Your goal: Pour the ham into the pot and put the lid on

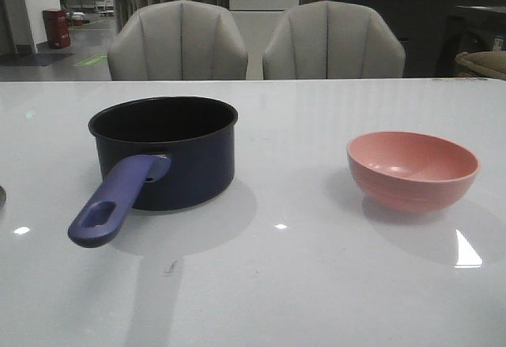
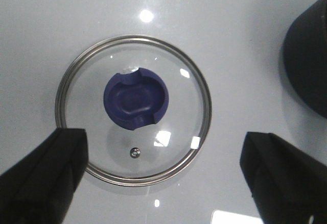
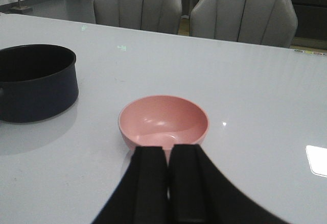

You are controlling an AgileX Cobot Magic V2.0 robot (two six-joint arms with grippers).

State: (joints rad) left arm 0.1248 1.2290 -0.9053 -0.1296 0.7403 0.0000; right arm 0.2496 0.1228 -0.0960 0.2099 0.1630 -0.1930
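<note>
While your left gripper [image 2: 163,178] hangs over the lid [image 2: 134,110] with fingers spread wide — lid flat on the table [image 1: 316,284], just beside the pot [image 1: 164,151] — your right gripper [image 3: 168,183] sits pressed together, empty, near the pink bowl [image 1: 413,169].

Dark navy pot [image 1: 166,153] with blue-purple handle [image 1: 111,201], plain pink bowl [image 1: 413,169], clear glass lid [image 2: 134,109] with steel rim and deep blue knob [image 2: 136,98], glossy white table [image 1: 300,268], black grippers, grey ribbed chairs [image 1: 178,43]
</note>
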